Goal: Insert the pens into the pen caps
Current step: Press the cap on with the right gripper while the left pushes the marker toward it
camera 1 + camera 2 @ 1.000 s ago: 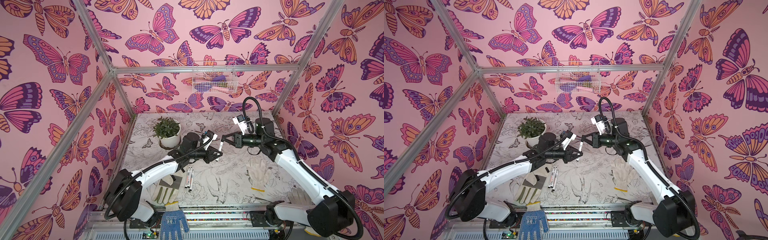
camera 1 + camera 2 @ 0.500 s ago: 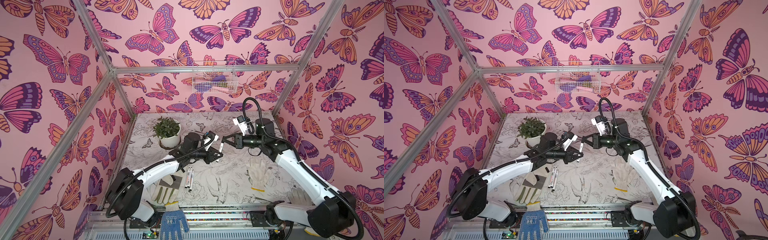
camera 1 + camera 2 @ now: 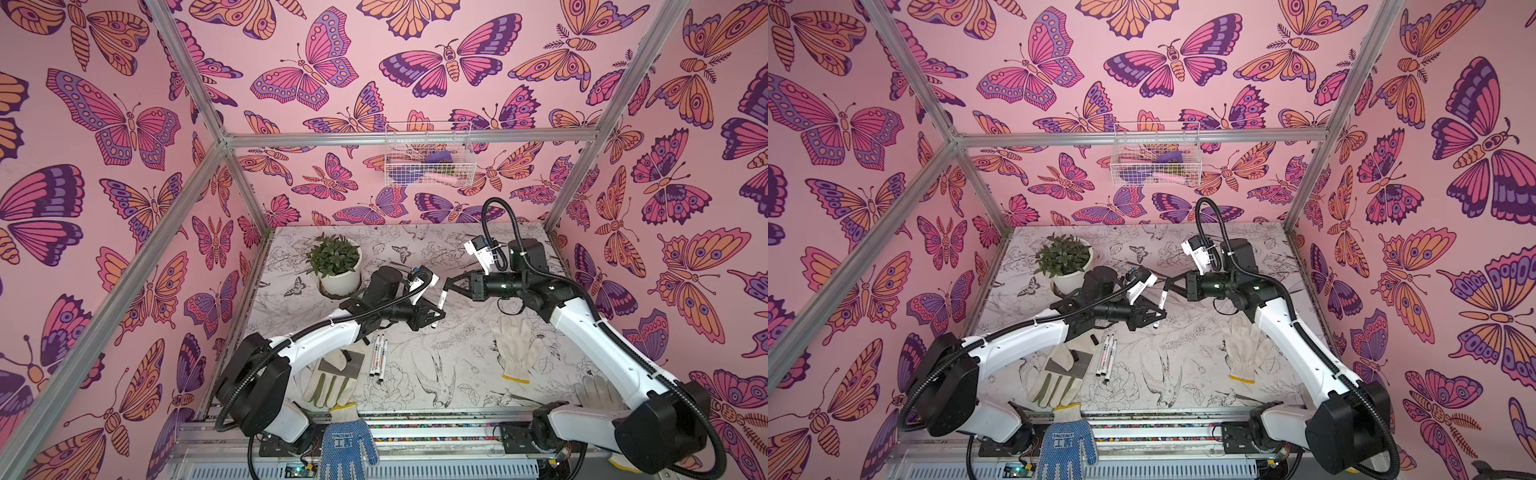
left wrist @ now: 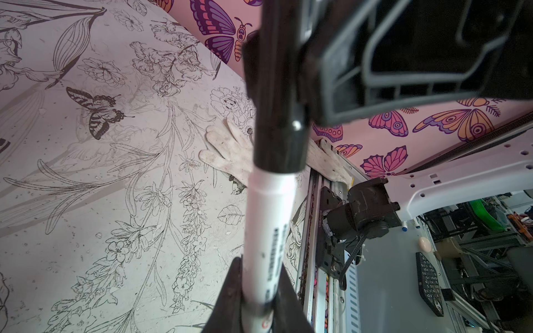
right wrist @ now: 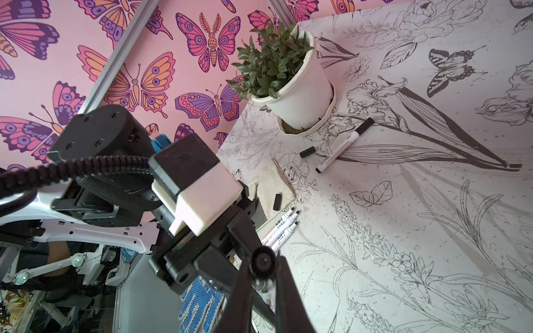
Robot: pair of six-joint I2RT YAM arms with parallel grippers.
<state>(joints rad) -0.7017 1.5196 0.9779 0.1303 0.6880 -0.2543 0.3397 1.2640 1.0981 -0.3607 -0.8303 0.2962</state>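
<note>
My left gripper [image 4: 258, 288] pinches the pen [image 4: 269, 219] low down; my right gripper [image 5: 263, 268] squeezes the cap [image 4: 277, 138], probably on its tip.

Left arm [image 3: 316, 340] and right arm [image 3: 582, 332], same build: glossy white shell links between fat black round joint housings. Small holes dot the white shells; ring of screws on a black joint cap [image 5: 98, 132]. Black ribbed cable [image 3: 494, 216] arcs off each wrist toward the base. Boxy camera block [image 5: 196, 187] on the wrist, black above white, blue plug behind. Left tool [image 3: 437, 314], right tool [image 3: 448, 287]: matte black, tapered open-frame fingers.
</note>
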